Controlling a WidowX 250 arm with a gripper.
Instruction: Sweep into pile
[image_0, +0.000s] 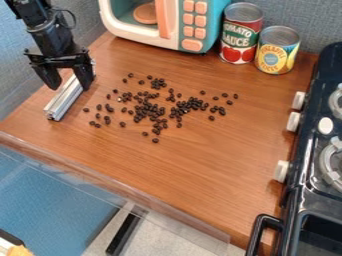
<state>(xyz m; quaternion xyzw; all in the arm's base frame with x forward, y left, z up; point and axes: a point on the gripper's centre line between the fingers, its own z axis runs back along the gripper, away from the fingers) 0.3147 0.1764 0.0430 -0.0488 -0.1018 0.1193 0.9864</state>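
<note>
At the upper left my gripper (69, 87) hangs with its two fingers spread apart, one of them overlapping a silver metal bar (65, 100). The bar slants down and left from the gripper on the wooden counter, its upper part partly hidden by the gripper. To the right, dark beans (152, 111) lie loosely scattered over the middle of the counter, densest near the centre, with single ones spread around the edges.
A teal and white toy microwave (190, 25), a tomato sauce can (241, 34) and a yellow can (276, 50) stand along the back. A black toy stove (310, 167) borders the right. A clear strip edges the counter's front.
</note>
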